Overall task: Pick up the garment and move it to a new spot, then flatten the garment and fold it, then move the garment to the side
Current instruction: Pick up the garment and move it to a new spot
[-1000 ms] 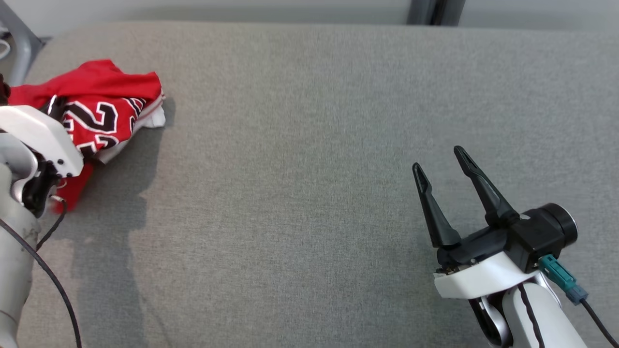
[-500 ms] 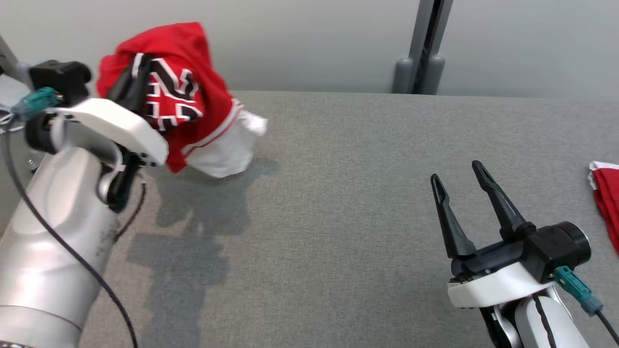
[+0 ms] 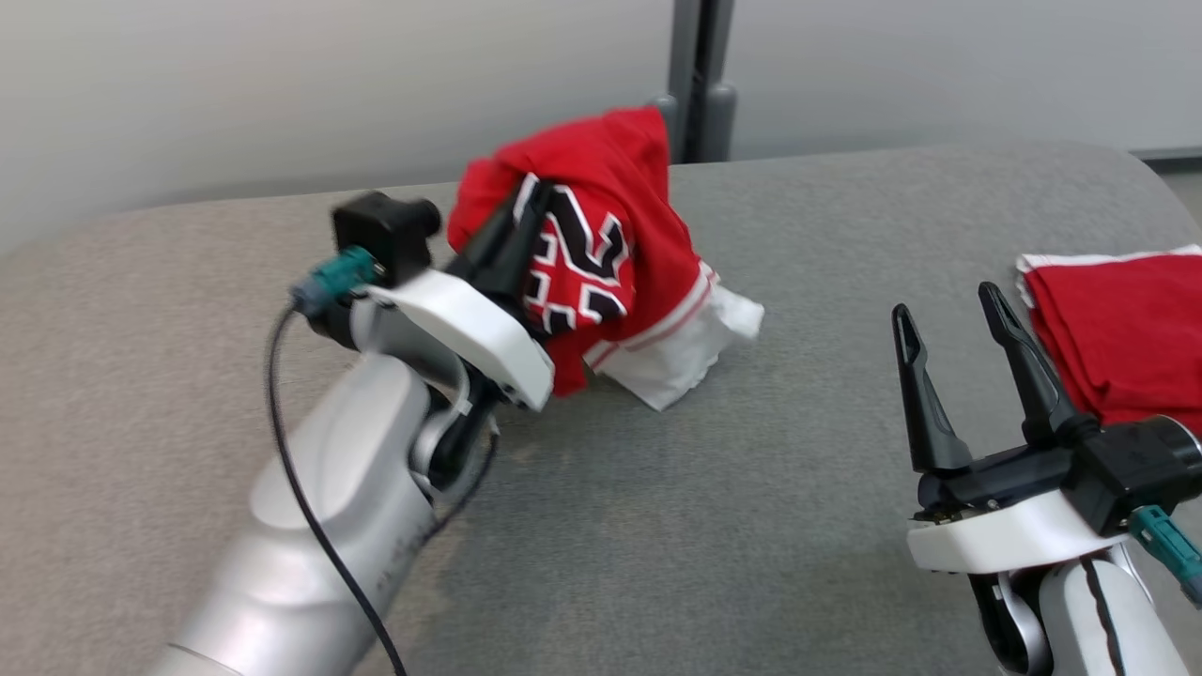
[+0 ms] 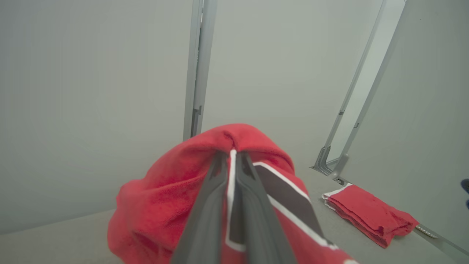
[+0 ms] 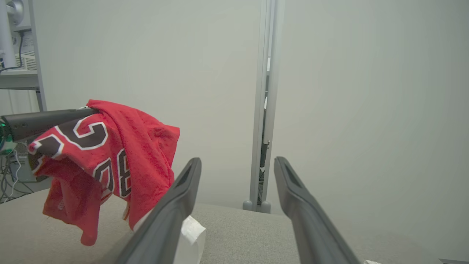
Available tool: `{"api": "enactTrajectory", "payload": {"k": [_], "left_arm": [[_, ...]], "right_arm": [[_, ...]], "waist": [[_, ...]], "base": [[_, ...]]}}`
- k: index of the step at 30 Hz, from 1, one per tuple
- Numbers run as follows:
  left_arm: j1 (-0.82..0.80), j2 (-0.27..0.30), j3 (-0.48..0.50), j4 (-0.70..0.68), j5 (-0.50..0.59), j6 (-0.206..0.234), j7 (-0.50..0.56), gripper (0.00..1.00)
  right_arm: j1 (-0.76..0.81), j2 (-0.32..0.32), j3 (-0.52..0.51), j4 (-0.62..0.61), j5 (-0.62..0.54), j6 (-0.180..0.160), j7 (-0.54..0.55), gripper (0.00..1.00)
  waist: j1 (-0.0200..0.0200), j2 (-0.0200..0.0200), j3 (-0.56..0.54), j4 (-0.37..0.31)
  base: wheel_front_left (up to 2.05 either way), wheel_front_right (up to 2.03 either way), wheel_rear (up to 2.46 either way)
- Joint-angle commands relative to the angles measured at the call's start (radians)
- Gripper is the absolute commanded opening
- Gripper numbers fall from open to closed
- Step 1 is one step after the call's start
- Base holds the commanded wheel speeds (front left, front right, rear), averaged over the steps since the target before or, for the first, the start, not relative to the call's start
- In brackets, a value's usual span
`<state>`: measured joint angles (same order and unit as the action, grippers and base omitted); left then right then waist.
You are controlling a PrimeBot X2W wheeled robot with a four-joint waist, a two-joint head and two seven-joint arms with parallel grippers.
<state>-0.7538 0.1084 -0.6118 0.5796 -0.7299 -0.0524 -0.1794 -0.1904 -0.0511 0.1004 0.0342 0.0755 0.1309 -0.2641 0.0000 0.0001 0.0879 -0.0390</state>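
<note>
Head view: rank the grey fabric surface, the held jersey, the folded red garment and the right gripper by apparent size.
1. grey fabric surface
2. held jersey
3. right gripper
4. folded red garment. The picture's edge cuts the garment, and the gripper sits nearer the camera.

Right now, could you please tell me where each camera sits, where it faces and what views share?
Head view: on the head, looking down at the table; left fingers shut on the jersey, right fingers open.
Left wrist view: on that wrist, along its shut fingers to the wall, jersey draped over.
Right wrist view: on that wrist, along its open fingers to the wall, jersey at left.
Shared: all show the jersey; head and left wrist, the folded red cloth.
</note>
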Motion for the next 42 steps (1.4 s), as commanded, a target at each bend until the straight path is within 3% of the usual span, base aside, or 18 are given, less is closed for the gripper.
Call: {"api": "enactTrajectory", "payload": {"k": [1,12,13,14,15,16,27,35,40,42], "left_arm": [[0.017,-0.009,-0.015,-0.006,0.009,0.008,-0.007,0.0],[0.069,-0.055,-0.215,0.171,0.076,0.069,-0.04,0.0],[0.07,-0.056,-0.233,0.18,0.067,0.069,-0.043,0.07],[0.07,-0.056,-0.249,0.186,0.06,0.069,-0.045,0.42],[0.067,-0.055,-0.265,0.189,0.054,0.071,-0.049,0.91],[0.066,-0.054,-0.275,0.192,0.044,0.071,-0.053,1.0],[0.049,-0.055,-0.246,0.19,0.001,0.106,-0.085,1.0],[0.194,0.037,-0.047,-0.037,0.156,0.178,-0.086,1.0],[0.361,0.076,0.066,-0.165,0.244,0.193,-0.086,1.0],[0.426,0.066,0.102,-0.209,0.269,0.188,-0.086,1.0]], "right_arm": [[-0.008,-0.002,-0.007,-0.008,-0.003,0.0,0.0,1.0],[-0.026,-0.001,-0.038,-0.007,0.031,0.0,0.0,1.0],[-0.025,-0.001,-0.039,-0.007,0.033,0.0,0.0,1.0],[-0.024,-0.001,-0.044,-0.007,0.034,0.0,0.0,1.0],[-0.022,-0.001,-0.046,-0.006,0.036,0.0,0.0,1.0],[-0.02,-0.001,-0.048,-0.005,0.037,0.0,0.0,1.0],[0.01,-0.001,-0.07,0.005,0.028,0.0,0.0,1.0],[0.054,-0.001,-0.052,0.013,0.006,0.0,0.0,1.0],[0.092,-0.001,-0.055,0.022,-0.007,0.0,0.0,1.0],[0.105,-0.002,-0.059,0.028,-0.001,0.0,0.0,1.0]], "waist": [[0.0,-0.0001,0.031,-0.053],[0.0,-0.0001,0.079,-0.2],[0.0,-0.0001,0.079,-0.207],[0.0,-0.0001,0.079,-0.21],[0.0,-0.0001,0.079,-0.212],[0.0,-0.0001,0.076,-0.212],[0.0,-0.0001,0.004,-0.122],[0.0,-0.0001,-0.074,-0.018],[0.0,-0.0001,-0.099,0.041],[0.0,-0.0001,-0.106,0.06]], "base": [[0.0,0.0,0.0],[0.0,0.0,0.0],[0.0,0.0,0.0],[0.0,0.0,0.0],[0.0,0.0,0.0],[0.0,0.0,0.0],[0.0,0.0,0.0],[0.0,0.0,0.0],[0.0,0.0,0.0],[0.0,0.0,0.0]]}}
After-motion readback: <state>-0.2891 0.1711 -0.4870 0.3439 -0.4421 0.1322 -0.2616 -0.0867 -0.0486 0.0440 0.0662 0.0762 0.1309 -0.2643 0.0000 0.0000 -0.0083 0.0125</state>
